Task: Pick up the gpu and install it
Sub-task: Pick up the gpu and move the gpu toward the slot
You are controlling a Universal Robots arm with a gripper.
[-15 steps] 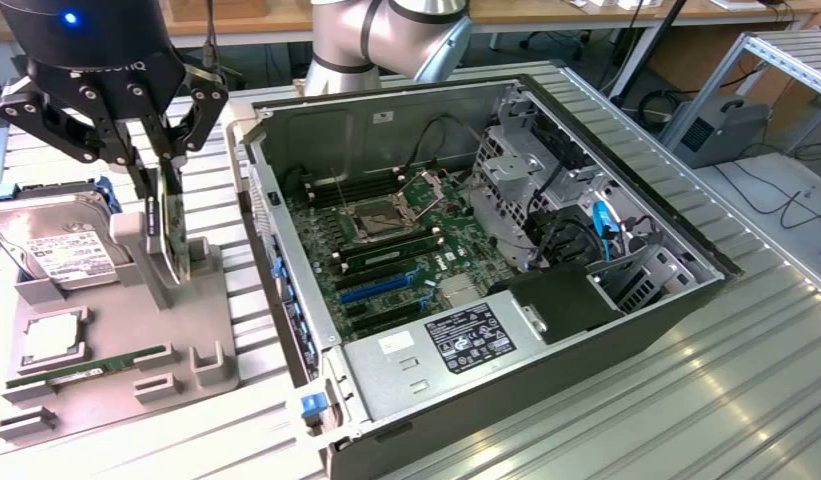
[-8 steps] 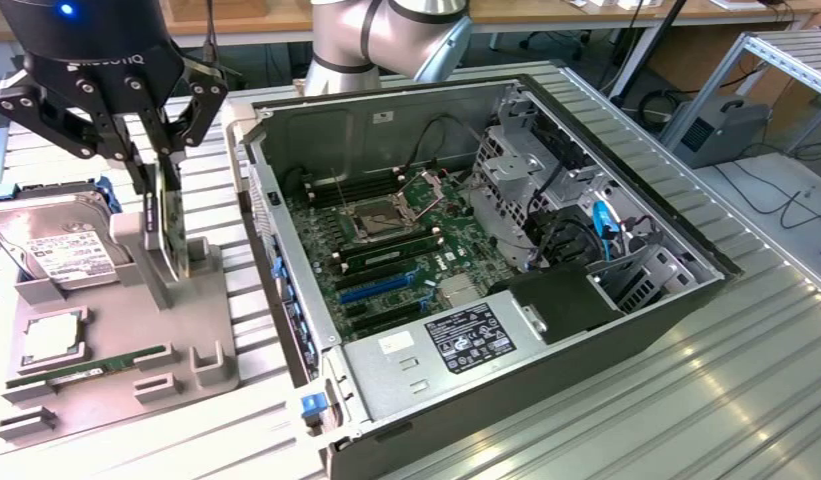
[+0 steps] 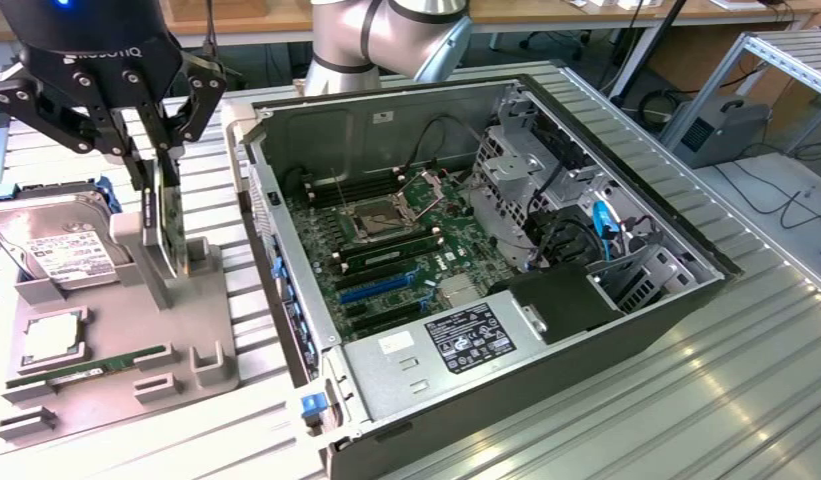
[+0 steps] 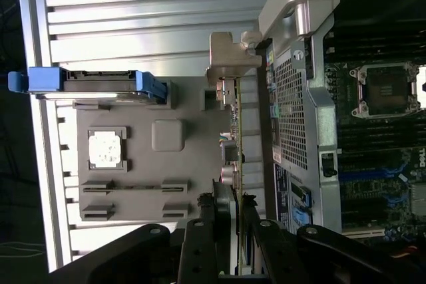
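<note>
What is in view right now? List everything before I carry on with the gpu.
gpu: one, dark, upright in the tray
hard drive: one, silver, white label, on the tray
chip: one, silvery, flat in a tray pocket
memory stick: one, green, lying on the tray
tray: one, grey, exterior view's left of the case
case: one, dark, open, on the table
motherboard: one, green, inside the case
table: one, silver, slatted
arm: one, grey, behind the case
gripper: one, black, at the gpu's top edge
</note>
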